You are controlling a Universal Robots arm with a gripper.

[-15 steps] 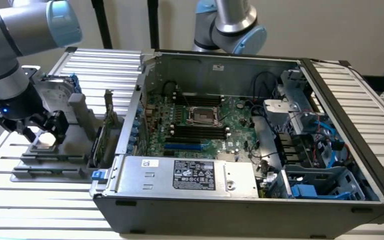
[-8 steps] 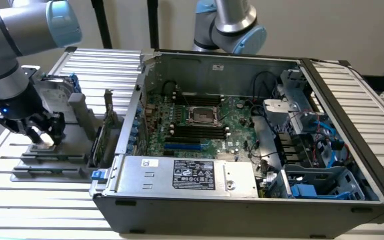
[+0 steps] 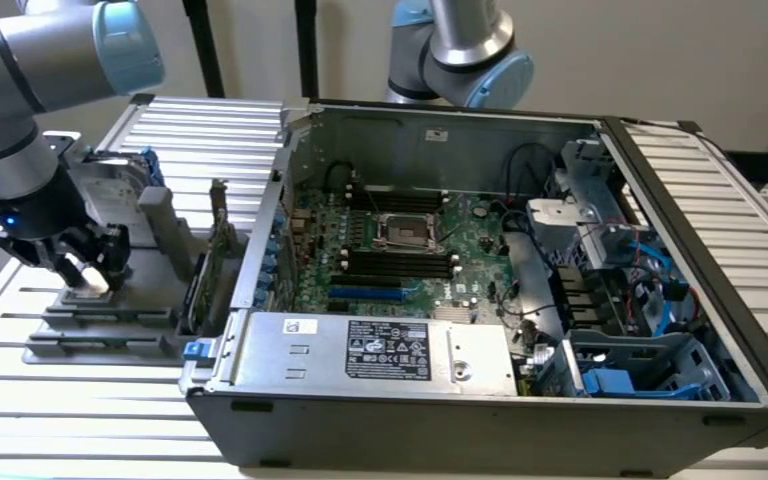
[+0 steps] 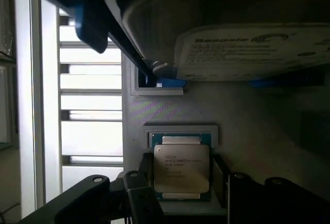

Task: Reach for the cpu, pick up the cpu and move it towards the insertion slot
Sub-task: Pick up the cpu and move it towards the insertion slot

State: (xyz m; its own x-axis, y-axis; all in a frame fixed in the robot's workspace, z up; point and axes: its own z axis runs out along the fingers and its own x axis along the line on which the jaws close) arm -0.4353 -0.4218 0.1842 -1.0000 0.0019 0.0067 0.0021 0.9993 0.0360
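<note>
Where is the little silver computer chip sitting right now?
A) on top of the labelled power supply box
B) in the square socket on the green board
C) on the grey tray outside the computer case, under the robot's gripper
C: the cpu lies in a recess of the grey tray, outside the computer case, directly under the gripper.

cpu (image 4: pixel 181 168) on tray (image 3: pixel 91 345), exterior view's left of case (image 3: pixel 491 430); insertion slot (image 3: pixel 407 231) inside case

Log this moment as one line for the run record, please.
phase: reach | gripper: over chip, jaws open either side | chip: seated in tray, not lifted
</note>
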